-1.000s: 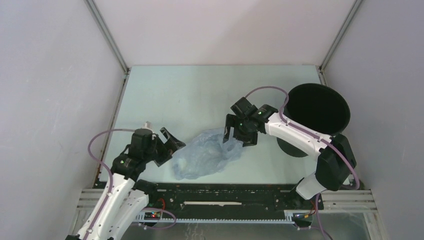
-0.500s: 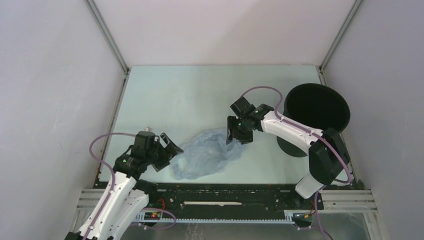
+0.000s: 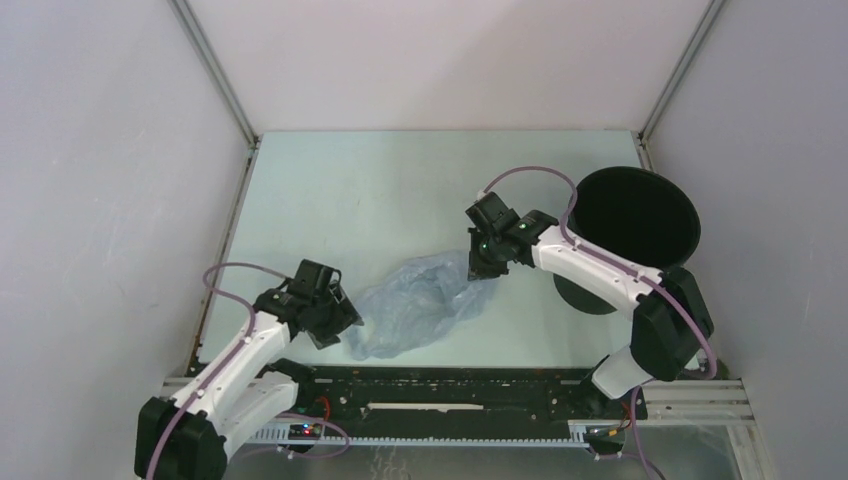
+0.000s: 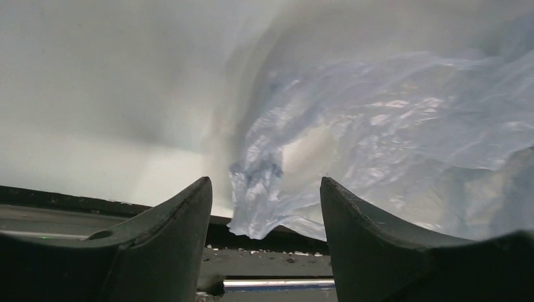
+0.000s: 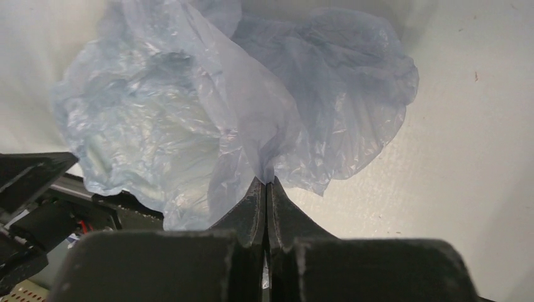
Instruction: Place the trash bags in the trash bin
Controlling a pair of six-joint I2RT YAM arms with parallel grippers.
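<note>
One trash bag [image 3: 420, 310], one trash bin [image 3: 684, 252], two grippers: nearest, the left gripper [image 4: 264, 182] stands parted around the bag's near-left corner, the bag stretches diagonally across the table [image 3: 350, 190] to the right gripper [image 5: 266, 181], pinched tight on its far-right edge, the bin upright beyond.

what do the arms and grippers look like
The left arm and right arm: white shells, black joints, a purple cable looping along each. Black left gripper and right gripper have curved fingers tapering to tips. Small green lights dot the right wrist.
</note>
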